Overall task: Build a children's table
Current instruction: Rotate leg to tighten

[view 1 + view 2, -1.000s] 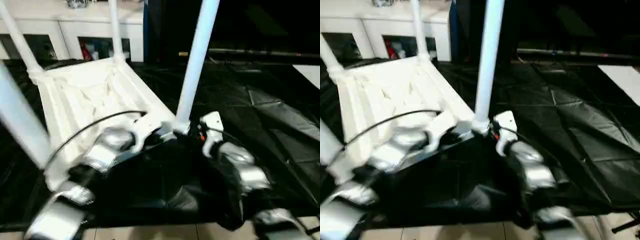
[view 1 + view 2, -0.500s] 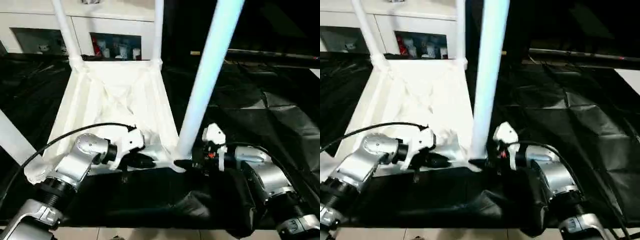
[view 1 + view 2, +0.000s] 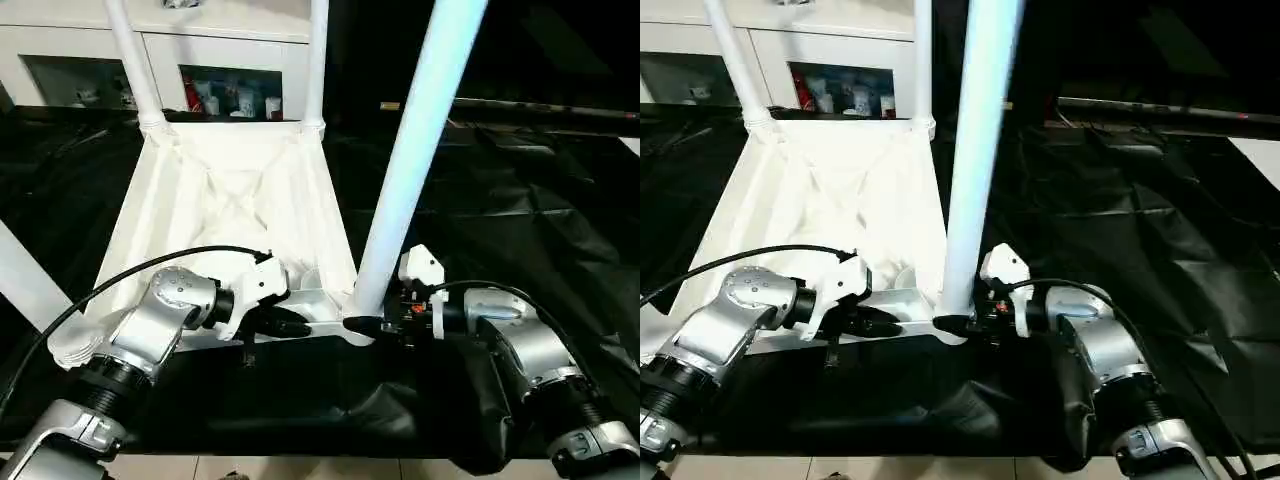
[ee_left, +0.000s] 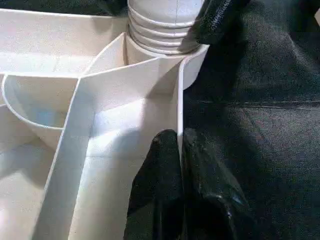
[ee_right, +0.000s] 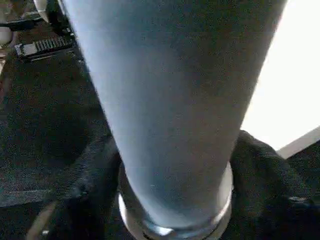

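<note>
Four white legs rise from the corner sockets of the upturned tabletop (image 3: 235, 215), which lies ribbed side up on the black-draped table (image 3: 520, 210) in front of us. We see two far legs (image 3: 133, 62) standing before the white cabinet (image 3: 215, 40), a third leg (image 3: 25, 275) at the near left corner, and the near right leg (image 3: 415, 160) upright in its socket between our two arms.

Our left gripper (image 4: 181, 152) pinches the tabletop's near rim wall, its black fingers (image 4: 162, 170) pressed together with the thin white wall between them, just beside the near right socket.

Our right gripper (image 3: 372, 325) sits at the base of the near right leg, its dark fingers on either side of the tube just above the socket collar. We cannot tell whether they press the leg or merely flank it.
</note>
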`<state>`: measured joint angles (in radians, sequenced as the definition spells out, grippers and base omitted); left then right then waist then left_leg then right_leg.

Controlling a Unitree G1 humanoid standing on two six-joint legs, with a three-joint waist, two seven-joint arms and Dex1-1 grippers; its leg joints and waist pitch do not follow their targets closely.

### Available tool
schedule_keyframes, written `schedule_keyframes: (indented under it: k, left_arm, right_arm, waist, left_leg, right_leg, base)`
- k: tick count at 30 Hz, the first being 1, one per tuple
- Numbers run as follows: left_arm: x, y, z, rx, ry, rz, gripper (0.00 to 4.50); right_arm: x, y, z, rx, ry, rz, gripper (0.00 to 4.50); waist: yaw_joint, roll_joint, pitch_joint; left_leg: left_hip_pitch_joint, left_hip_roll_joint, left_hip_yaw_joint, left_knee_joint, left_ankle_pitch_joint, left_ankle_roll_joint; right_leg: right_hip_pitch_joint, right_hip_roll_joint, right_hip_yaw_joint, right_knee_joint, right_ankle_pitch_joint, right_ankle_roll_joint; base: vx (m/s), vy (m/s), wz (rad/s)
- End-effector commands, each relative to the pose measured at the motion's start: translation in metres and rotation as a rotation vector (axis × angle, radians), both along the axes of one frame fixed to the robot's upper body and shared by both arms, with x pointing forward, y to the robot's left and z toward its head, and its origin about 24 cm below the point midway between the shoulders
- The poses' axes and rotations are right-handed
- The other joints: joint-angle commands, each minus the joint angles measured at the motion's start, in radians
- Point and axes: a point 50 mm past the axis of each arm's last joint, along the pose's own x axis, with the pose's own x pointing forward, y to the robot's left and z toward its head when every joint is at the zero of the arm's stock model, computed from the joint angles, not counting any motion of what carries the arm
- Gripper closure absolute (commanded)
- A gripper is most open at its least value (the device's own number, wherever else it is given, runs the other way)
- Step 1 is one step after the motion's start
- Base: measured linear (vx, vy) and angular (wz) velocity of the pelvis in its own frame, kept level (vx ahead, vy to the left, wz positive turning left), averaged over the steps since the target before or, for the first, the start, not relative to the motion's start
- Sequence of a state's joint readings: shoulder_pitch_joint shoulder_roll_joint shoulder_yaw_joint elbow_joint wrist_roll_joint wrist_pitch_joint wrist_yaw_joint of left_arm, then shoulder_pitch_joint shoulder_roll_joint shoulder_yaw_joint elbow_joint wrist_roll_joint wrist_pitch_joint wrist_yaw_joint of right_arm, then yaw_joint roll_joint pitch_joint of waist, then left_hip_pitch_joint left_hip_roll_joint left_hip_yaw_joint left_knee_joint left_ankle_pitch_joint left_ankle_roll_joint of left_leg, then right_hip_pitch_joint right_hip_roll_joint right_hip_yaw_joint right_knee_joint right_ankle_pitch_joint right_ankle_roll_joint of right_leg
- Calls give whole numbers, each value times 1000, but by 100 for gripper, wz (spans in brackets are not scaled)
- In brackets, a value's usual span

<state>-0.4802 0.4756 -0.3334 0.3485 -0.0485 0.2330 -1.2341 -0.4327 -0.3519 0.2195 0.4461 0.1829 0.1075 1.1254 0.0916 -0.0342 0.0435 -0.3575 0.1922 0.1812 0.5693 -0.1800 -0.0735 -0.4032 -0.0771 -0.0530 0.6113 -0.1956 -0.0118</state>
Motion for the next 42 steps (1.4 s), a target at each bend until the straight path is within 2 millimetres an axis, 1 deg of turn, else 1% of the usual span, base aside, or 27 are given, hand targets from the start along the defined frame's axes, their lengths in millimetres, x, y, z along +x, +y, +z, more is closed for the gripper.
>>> schedule_keyframes:
  k: [1, 5, 8, 11, 12, 13, 15, 17, 18, 19, 23, 26, 28, 29, 30, 31, 32, 33, 34, 35, 36, 37, 38, 39, 40, 41, 42]
  left_arm:
    - [-8, -6, -6, -23, 52, -50, 450]
    - [-8, -6, -7, -21, 55, -43, 450]
    - [-3, -8, -9, -15, 32, 11, 450]
    - [8, -13, -13, -3, -11, 120, 450]
    - [11, -15, -14, -1, -23, 159, 450]
    - [16, -19, -15, 3, -37, 203, 450]
    - [26, -29, -19, 31, -64, 310, 450]
    - [31, -35, -21, 43, -74, 365, 450]
    - [34, -40, -21, 42, -75, 400, 450]
    - [36, -45, -21, 41, -72, 428, 450]
    - [45, -63, -22, 68, -114, 517, 450]
    - [46, -66, -23, 89, -132, 510, 450]
    - [47, -66, -23, 89, -147, 497, 450]
    - [46, -64, -23, 84, -149, 487, 450]
    - [45, -62, -22, 70, -148, 465, 450]
    - [44, -60, -21, 59, -147, 442, 450]
    - [44, -60, -21, 58, -147, 438, 450]
    - [42, -58, -18, 34, -150, 397, 450]
    - [42, -58, -18, 34, -150, 397, 450]
    - [41, -54, -16, 13, -145, 374, 450]
    - [41, -54, -16, 13, -145, 374, 450]
    - [40, -52, -16, 3, -144, 355, 450]
    - [39, -50, -15, -6, -136, 330, 450]
    - [36, -47, -15, -17, -127, 297, 450]
    - [33, -44, -14, -38, -116, 256, 450]
    - [30, -42, -13, -52, -103, 222, 450]
    - [26, -40, -12, -62, -86, 183, 450]
  right_arm:
    - [-1, -2, -2, -4, 15, -3, 167]
    - [-4, -3, -7, -6, 28, -6, 179]
    - [-2, -2, -11, 30, 47, -75, 182]
    - [3, 0, -18, 47, 41, -197, 183]
    - [6, 1, -21, 46, 37, -254, 183]
    - [9, 1, -25, 37, 38, -334, 183]
    - [13, 6, -34, 37, 56, -495, 183]
    - [14, 11, -37, 50, 64, -561, 184]
    - [15, 15, -37, 57, 54, -594, 184]
    - [15, 20, -38, 63, 59, -613, 184]
    - [20, 43, -38, 62, 52, -707, 184]
    - [22, 51, -37, 51, 42, -718, 184]
    - [23, 54, -35, 65, 26, -696, 184]
    - [24, 54, -33, 75, 14, -679, 184]
    - [25, 51, -28, 108, 2, -650, 149]
    - [26, 47, -23, 140, 0, -628, 128]
    - [26, 47, -22, 141, -1, -625, 114]
    - [27, 41, -17, 153, -11, -584, 114]
    - [27, 41, -17, 153, -11, -584, 107]
    - [29, 33, -12, 121, -42, -543, 107]
    - [29, 33, -12, 121, -42, -543, 77]
    - [29, 29, -10, 110, -47, -516, 70]
    - [28, 25, -8, 102, -45, -478, 70]
    - [27, 21, -6, 95, -46, -431, 59]
    - [24, 16, -4, 87, -39, -373, 46]
    - [22, 12, -2, 82, -32, -330, 46]
    - [19, 9, -1, 76, -23, -289, 46]
  waist:
    - [2, -4, -57]
    - [2, -3, -58]
    - [1, -4, -57]
    - [-3, -5, -49]
    - [-4, -6, -47]
    - [-3, -4, -46]
    - [-8, -4, -44]
    - [-7, -5, -45]
    - [-5, -6, -45]
    - [-3, -3, -47]
    - [-6, -2, -48]
    - [-4, -2, -49]
    - [-3, -2, -50]
    - [-4, -2, -50]
    - [-3, -3, -51]
    - [-3, -6, -51]
    - [-3, -6, -51]
    - [-2, -6, -51]
    - [-2, -5, -51]
    - [-2, -8, -51]
    - [-4, -8, -51]
    - [-3, -8, -51]
    - [-3, -9, -52]
    - [-2, -10, -53]
    - [-1, -9, -53]
    - [1, -9, -54]
    - [1, -7, -56]
  left_leg:
    - [5, 36, -6, -55, -147, 56]
    - [5, 36, -6, -55, -143, 57]
    - [4, 35, -6, -55, -145, 58]
    - [7, 34, -7, -61, -202, 34]
    - [11, 33, -8, -63, -240, 17]
    - [14, 34, -10, -64, -254, 9]
    - [15, 30, -12, -67, -290, -10]
    - [20, 31, -14, -66, -302, -14]
    - [18, 30, -14, -66, -302, -10]
    - [20, 31, -15, -66, -302, -7]
    - [17, 30, -16, -69, -300, -8]
    - [18, 28, -15, -69, -310, -2]
    - [12, 29, -17, -70, -305, 5]
    - [11, 30, -17, -70, -304, 6]
    - [9, 30, -16, -70, -299, 11]
    - [9, 30, -16, -70, -297, 17]
    - [8, 30, -15, -69, -295, 20]
    - [6, 30, -15, -68, -289, 27]
    - [3, 30, -16, -69, -283, 31]
    - [1, 30, -15, -70, -273, 33]
    - [-2, 29, -15, -69, -262, 34]
    - [0, 30, -13, -68, -254, 34]
    - [-1, 29, -14, -67, -246, 36]
    - [-5, 29, -15, -67, -230, 43]
    - [-5, 32, -14, -66, -222, 52]
    - [-3, 33, -13, -64, -217, 55]
    - [-4, 34, -12, -63, -199, 57]
  right_leg:
    - [54, -60, 42, -61, -100, -224]
    - [55, -60, 42, -60, -92, -226]
    - [55, -61, 42, -60, -95, -227]
    - [50, -62, 42, -75, -207, -206]
    - [48, -64, 41, -84, -294, -183]
    - [46, -66, 42, -88, -333, -172]
    - [39, -65, 42, -101, -440, -128]
    - [34, -67, 42, -105, -477, -110]
    - [35, -66, 42, -107, -487, -100]
    - [33, -66, 42, -108, -484, -96]
    - [31, -62, 42, -106, -436, -102]
    - [30, -63, 44, -107, -424, -104]
    - [36, -65, 44, -104, -403, -106]
    - [36, -65, 44, -103, -397, -107]
    - [38, -65, 44, -102, -386, -109]
    - [38, -65, 44, -101, -386, -109]
    - [40, -65, 45, -101, -385, -109]
    - [41, -65, 45, -101, -382, -110]
    - [43, -67, 45, -102, -381, -109]
    - [43, -66, 44, -101, -382, -106]
    - [46, -65, 42, -100, -385, -105]
    - [42, -65, 43, -101, -387, -104]
    - [45, -66, 43, -101, -386, -105]
    - [49, -64, 42, -98, -368, -105]
    - [48, -66, 43, -97, -352, -110]
    - [47, -65, 43, -96, -338, -115]
    - [48, -64, 43, -90, -294, -131]
  base:
    - [0, 0, 0]
    - [0, 0, 0]
    - [0, 0, 0]
    - [0, 0, 0]
    - [0, 0, 0]
    - [0, 0, 0]
    - [0, 0, 0]
    - [0, 0, 0]
    - [0, 0, 0]
    - [0, 0, 0]
    - [0, 0, 0]
    - [0, 0, 0]
    - [0, 0, 0]
    - [0, 0, 0]
    - [0, 0, 0]
    - [0, 0, 0]
    - [0, 0, 0]
    - [0, 0, 0]
    - [0, 0, 0]
    - [0, 0, 0]
    - [0, 0, 0]
    - [0, 0, 0]
    - [0, 0, 0]
    - [0, 0, 0]
    - [0, 0, 0]
    - [0, 0, 0]
    - [0, 0, 0]
